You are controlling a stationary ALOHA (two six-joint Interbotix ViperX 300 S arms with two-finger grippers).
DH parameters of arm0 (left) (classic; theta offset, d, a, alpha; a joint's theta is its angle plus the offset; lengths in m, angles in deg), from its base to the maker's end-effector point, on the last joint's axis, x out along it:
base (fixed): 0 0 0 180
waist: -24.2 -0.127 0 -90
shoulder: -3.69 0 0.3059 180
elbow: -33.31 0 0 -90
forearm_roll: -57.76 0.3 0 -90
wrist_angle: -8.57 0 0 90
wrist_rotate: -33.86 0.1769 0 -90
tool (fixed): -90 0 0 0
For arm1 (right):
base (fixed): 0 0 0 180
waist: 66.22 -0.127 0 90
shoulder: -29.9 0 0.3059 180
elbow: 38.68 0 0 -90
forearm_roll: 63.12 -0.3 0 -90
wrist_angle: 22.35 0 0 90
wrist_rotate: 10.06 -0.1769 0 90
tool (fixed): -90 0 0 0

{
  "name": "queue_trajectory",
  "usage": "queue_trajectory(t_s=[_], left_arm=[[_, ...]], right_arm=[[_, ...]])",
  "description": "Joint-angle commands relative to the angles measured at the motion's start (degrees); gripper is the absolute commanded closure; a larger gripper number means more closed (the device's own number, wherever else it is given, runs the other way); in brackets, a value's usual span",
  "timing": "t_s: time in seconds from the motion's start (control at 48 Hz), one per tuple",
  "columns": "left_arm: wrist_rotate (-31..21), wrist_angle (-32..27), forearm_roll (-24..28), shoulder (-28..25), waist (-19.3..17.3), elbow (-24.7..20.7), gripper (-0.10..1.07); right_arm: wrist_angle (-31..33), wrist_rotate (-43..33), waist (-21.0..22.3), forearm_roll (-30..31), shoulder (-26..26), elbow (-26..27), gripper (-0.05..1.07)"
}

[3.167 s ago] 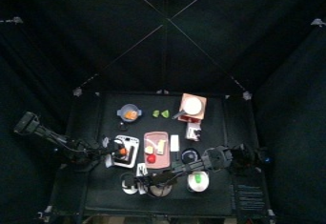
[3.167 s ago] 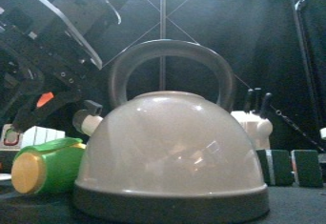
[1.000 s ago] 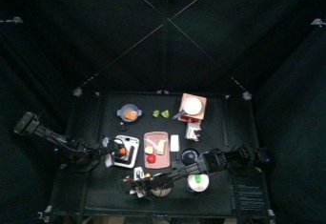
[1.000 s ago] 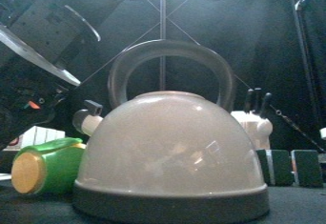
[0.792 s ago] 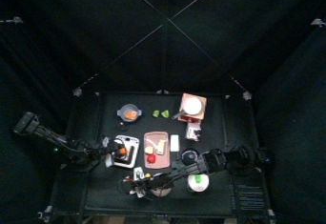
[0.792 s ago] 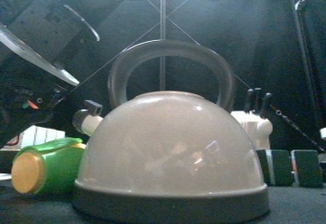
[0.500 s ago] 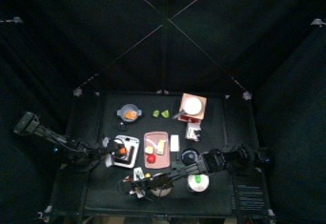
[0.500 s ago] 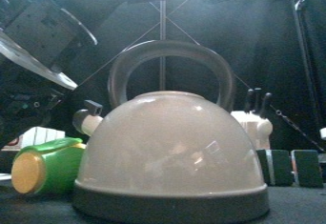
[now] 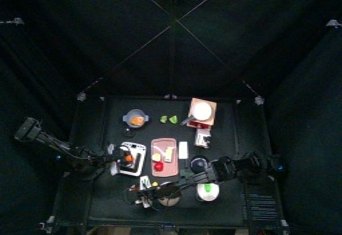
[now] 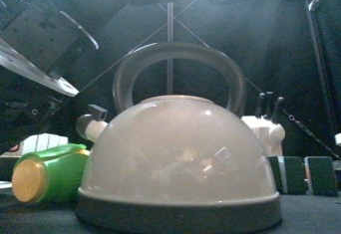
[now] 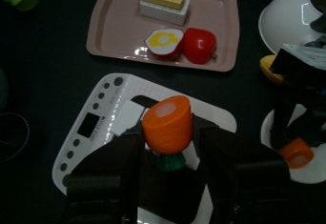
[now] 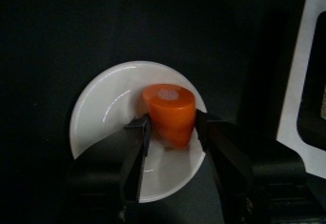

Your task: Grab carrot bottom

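The carrot bottom, a stubby bright-orange piece, stands on a small white plate. My right gripper is open, with one jaw on each side of the piece, very close to it. In the top view the right gripper has reached across to the table's front left. My left gripper is shut on another orange carrot piece with a green end, held over a white kitchen scale. The left gripper is at the table's left.
A pink tray holds butter and two halves of a red apple. A big white kettle and a toy corn cob in a green husk fill the front view. A bowl with an orange fruit and a pink box stand further back.
In the front view the black arm at the upper left has sunk lower and shifted left. The right jaws keep the same width. The left arm has not moved.
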Motion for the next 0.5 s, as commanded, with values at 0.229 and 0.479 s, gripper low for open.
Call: queue_trajectory(t_s=[0.229,0.479], left_arm=[[0.00,0.09,0.18,0.00,-0.18,-0.70,0.36],[0.00,0.09,0.18,0.00,-0.18,-0.70,0.36]], right_arm=[[-0.18,0.00,0.35,-0.09,-1.23,1.67,0.29],[0.97,-0.18,0.00,-0.09,-2.46,1.67,0.35]])
